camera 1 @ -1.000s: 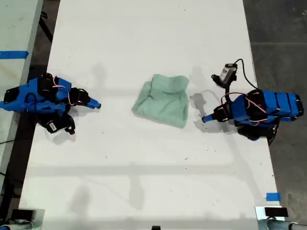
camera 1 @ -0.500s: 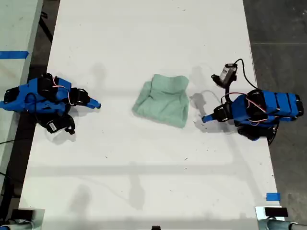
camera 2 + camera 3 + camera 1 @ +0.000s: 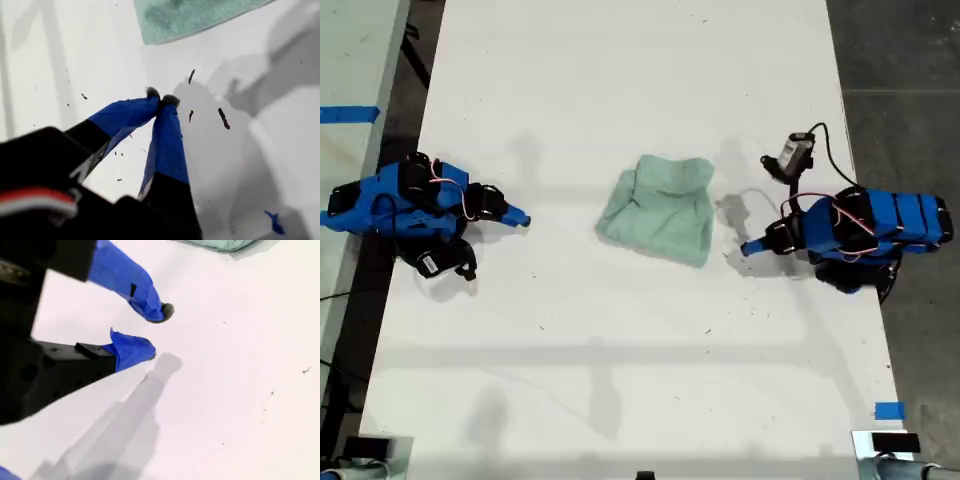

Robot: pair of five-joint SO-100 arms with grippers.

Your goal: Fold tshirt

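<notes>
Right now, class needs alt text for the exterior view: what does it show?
A folded tshirt lies mid-table, touched by neither gripper. One blue arm rests at this view's left, another at its right, both pointing toward it.

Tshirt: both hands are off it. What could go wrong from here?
1. The tshirt lies as a lumpy, skewed bundle with uneven edges. Its upper layers may slump open, leaving the fold untidy.
2. My first hand is shut, with its tips close to the tshirt's edge. Any sweep that way could drag the cloth across the table.
3. My second hand, slightly open, sits well clear of the cloth, so it probably could not steady it quickly.
</notes>
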